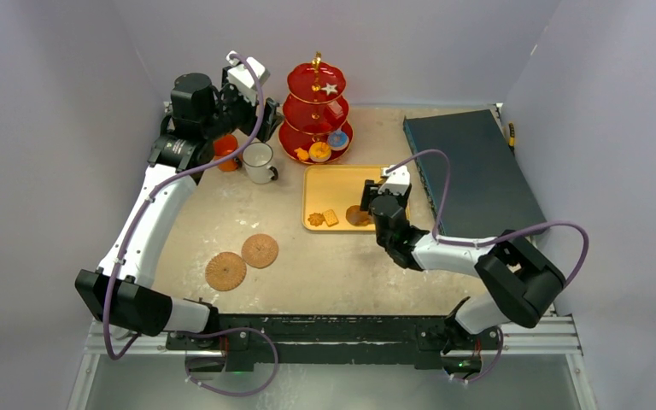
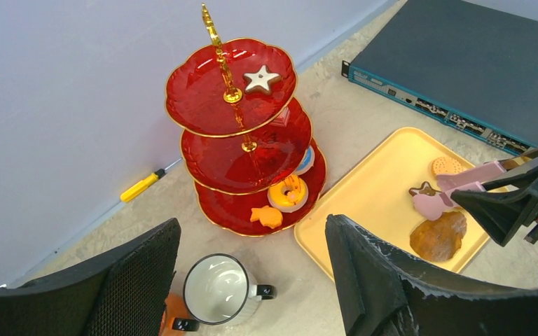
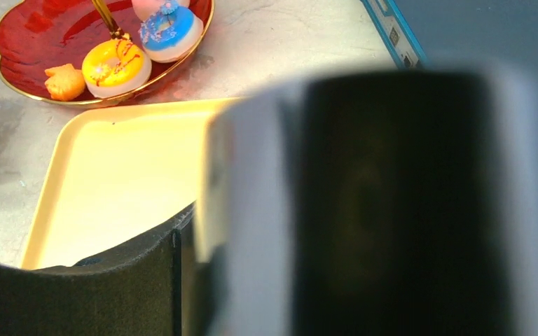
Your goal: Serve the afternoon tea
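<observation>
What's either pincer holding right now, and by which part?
The right pincer holds pink tongs by their handle end; the left pincer holds nothing.

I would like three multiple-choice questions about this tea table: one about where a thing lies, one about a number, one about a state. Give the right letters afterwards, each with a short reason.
1. Where does the white star biscuit lie?
A. on the top tier of the red three-tier stand
B. on the yellow tray
C. on the bottom tier

2. How many round woven coasters lie on the table?
A. one
B. two
C. four

3. How does the white mug stand?
A. on its side
B. upright and empty
C. upright and full of tea

Answers:
1 A, it rests on the highest plate.
2 B, two discs show in the top view.
3 B, its bare white inside shows from above.
</observation>
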Robot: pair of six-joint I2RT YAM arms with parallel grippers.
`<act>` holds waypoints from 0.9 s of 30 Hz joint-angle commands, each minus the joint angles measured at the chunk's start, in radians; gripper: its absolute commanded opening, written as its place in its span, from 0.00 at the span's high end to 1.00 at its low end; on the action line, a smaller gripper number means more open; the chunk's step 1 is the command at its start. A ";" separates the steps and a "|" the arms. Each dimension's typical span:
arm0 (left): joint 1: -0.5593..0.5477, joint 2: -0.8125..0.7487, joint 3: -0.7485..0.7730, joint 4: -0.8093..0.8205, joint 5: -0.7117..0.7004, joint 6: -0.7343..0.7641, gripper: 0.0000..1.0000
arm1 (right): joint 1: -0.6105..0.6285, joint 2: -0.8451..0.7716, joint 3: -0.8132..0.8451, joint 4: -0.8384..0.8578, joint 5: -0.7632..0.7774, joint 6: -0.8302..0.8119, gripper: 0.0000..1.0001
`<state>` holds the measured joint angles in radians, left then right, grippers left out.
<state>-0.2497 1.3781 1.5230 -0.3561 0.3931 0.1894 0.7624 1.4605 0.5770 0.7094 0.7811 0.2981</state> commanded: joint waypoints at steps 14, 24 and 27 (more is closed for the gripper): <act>0.006 -0.002 0.039 0.019 0.025 -0.026 0.26 | -0.014 0.115 0.053 0.089 -0.006 -0.014 0.44; 0.006 -0.011 0.036 0.011 0.022 -0.017 0.26 | -0.014 0.161 0.092 0.126 -0.039 -0.045 0.48; 0.006 -0.014 0.034 0.008 0.020 -0.014 0.26 | -0.014 0.151 0.099 0.139 -0.038 -0.060 0.52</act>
<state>-0.2497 1.3781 1.5242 -0.3607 0.4011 0.1761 0.7517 1.6169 0.6403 0.8200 0.7574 0.2604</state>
